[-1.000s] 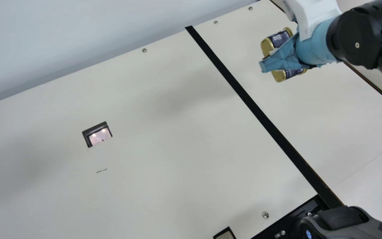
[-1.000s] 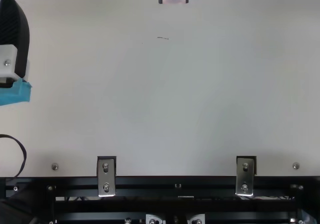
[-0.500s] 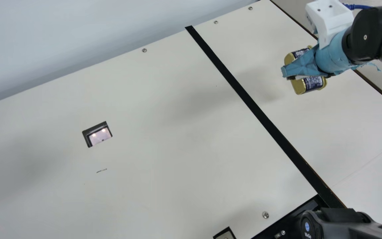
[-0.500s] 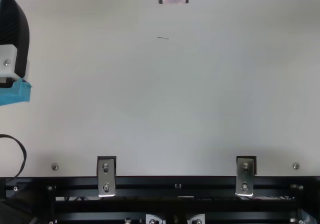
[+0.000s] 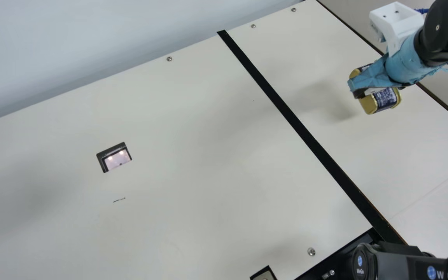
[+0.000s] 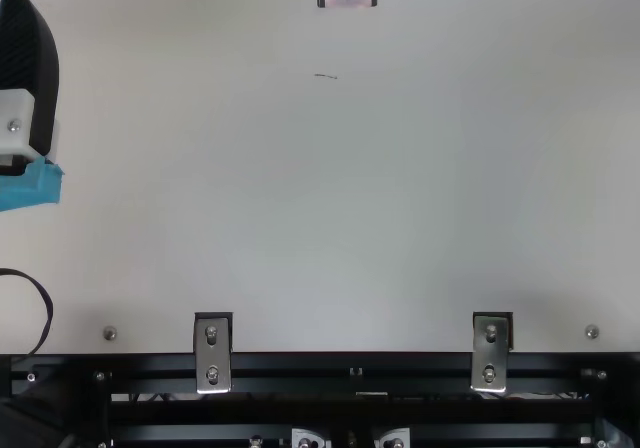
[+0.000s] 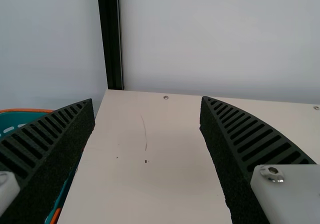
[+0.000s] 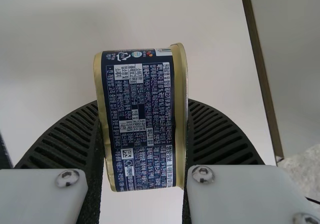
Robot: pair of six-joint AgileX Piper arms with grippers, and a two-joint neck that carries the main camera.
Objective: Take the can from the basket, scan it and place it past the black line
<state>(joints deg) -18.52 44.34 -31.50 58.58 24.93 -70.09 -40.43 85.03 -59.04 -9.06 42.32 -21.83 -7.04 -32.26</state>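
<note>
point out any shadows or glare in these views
Main view: a soft shadow on the table, right of the black line and just left of the can, plus two bright glare spots on the scanner window; top view: the same kind of paired glare on that window; right wrist view: a light sheen along the can's gold rim.

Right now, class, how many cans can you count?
1: a can, held between the fingers of the right gripper over the table. The basket may hide others.
</note>
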